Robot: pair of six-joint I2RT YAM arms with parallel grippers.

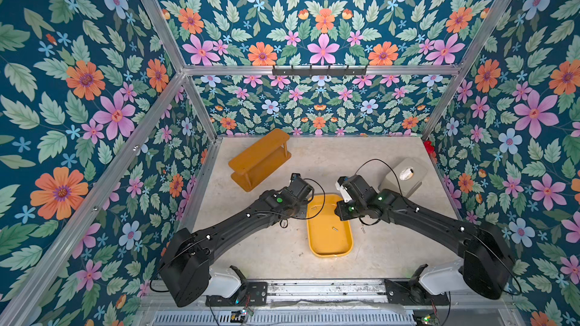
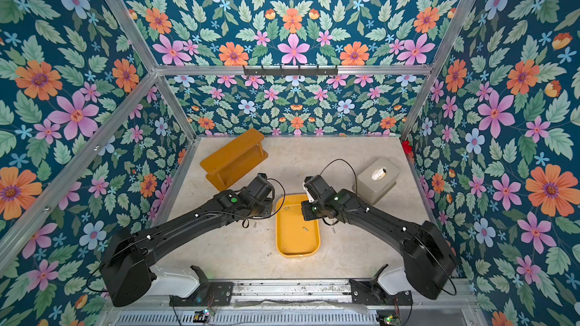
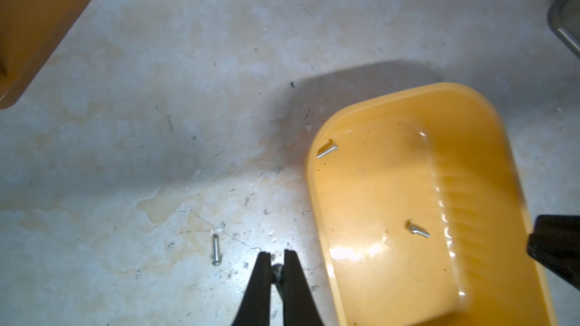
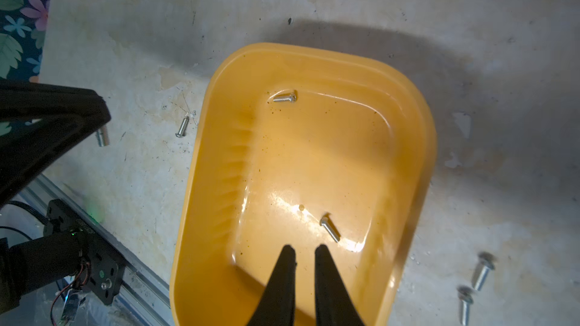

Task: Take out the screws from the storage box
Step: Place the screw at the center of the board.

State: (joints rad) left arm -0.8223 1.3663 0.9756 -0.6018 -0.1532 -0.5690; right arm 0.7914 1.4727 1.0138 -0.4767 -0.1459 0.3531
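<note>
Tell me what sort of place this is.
Probably a robot test cell, not a home or workshop: an aluminium frame lined with floral-print walls, the left arm and right arm mounted on a front rail, and a scuffed tabletop holding a few props such as the yellow tray.

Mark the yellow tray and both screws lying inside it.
Yellow tray (image 4: 314, 54): right wrist view, on its rim.
Corner screw (image 4: 282, 99): right wrist view, mid-shaft.
Central screw (image 4: 331, 230): right wrist view, mid-shaft.
</note>
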